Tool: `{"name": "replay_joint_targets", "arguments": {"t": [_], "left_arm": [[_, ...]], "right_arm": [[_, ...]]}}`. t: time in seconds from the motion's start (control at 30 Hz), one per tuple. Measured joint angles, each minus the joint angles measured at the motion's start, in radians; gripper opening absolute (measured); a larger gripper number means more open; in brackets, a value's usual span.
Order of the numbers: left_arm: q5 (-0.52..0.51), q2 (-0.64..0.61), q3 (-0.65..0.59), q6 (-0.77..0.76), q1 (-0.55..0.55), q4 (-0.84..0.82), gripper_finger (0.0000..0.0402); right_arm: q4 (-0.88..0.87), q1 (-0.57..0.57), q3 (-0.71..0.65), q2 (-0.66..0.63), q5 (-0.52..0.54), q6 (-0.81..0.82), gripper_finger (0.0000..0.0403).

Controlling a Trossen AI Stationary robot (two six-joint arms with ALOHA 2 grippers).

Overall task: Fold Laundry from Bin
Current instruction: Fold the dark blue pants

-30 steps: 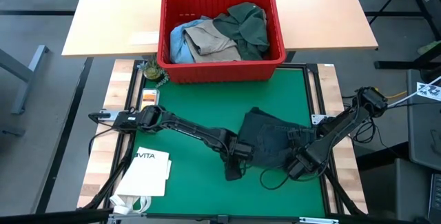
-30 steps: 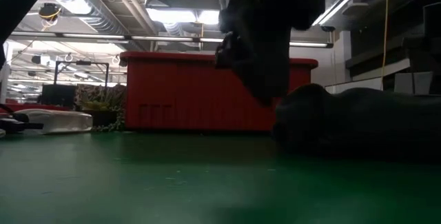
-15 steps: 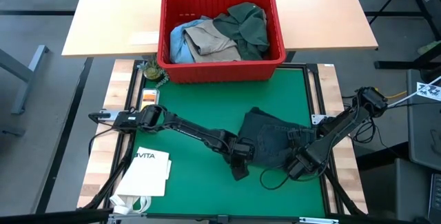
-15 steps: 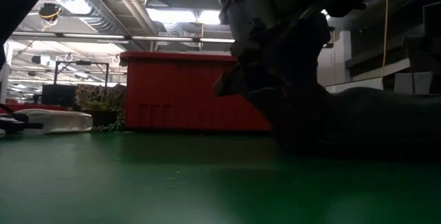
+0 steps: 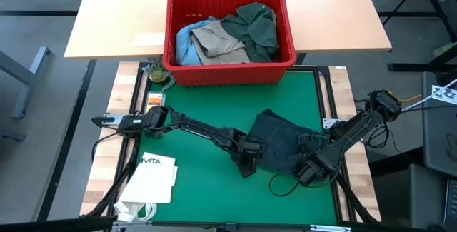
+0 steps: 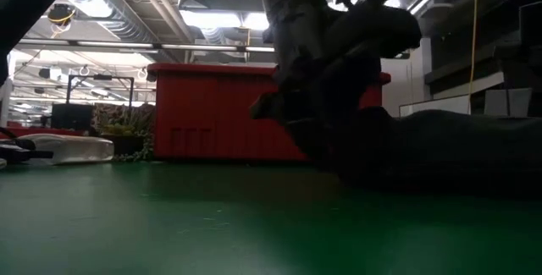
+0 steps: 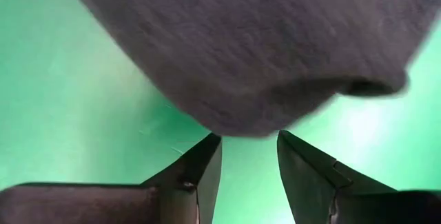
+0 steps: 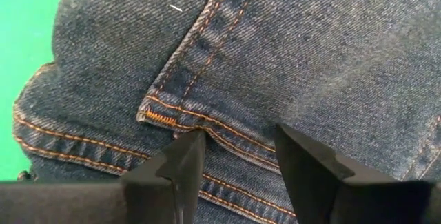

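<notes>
Compared with a second ago, the left gripper (image 5: 248,162) is found closer to the near-left edge of the dark jeans (image 5: 282,148), where earlier it lay a little farther toward the front of the green mat (image 5: 200,103); the right gripper (image 5: 308,173) and the jeans are seen unchanged.

The red bin (image 5: 230,71) is taken as the landmark. It stands at the far edge of the mat, and a dark green shirt (image 5: 253,25), a khaki garment (image 5: 218,43) and a light blue garment (image 5: 184,41) are heaped inside it. A small plant (image 5: 158,73) is set just beside the bin's left corner. A white paper bag (image 5: 152,178) marked VITA is laid well in front of the bin, toward the left, clear of both arms. In the low view the bin (image 6: 212,114) is partly hidden by the left arm and the dark mound of jeans (image 6: 440,152).

The jeans are spread on the mat in front of the bin, toward its right half. In the left wrist view the fingers (image 7: 200,172) are held partly apart, with the fabric edge (image 7: 262,65) just ahead of the tips and nothing gripped. In the right wrist view the fingers (image 8: 182,165) are held apart over a stitched denim seam (image 8: 207,124), pressed at the cloth; whether any fold is pinched cannot be told.
</notes>
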Motion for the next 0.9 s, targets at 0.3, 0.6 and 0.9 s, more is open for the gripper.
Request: {"name": "replay_joint_targets", "arguments": {"t": [0.3, 0.6, 0.9], "left_arm": [[-0.019, 0.000, 0.000, 0.006, -0.006, 0.045, 0.0127], [-0.065, 0.000, 0.000, 0.026, -0.013, 0.071, 0.0125], [-0.090, 0.000, 0.000, 0.062, -0.008, 0.107, 0.0063]], "right_arm": [[-0.001, 0.000, 0.000, 0.000, 0.010, 0.000, 0.0179], [0.009, 0.000, 0.000, 0.000, 0.012, 0.000, 0.0179], [0.020, 0.001, 0.000, 0.000, 0.014, 0.000, 0.0179]]}}
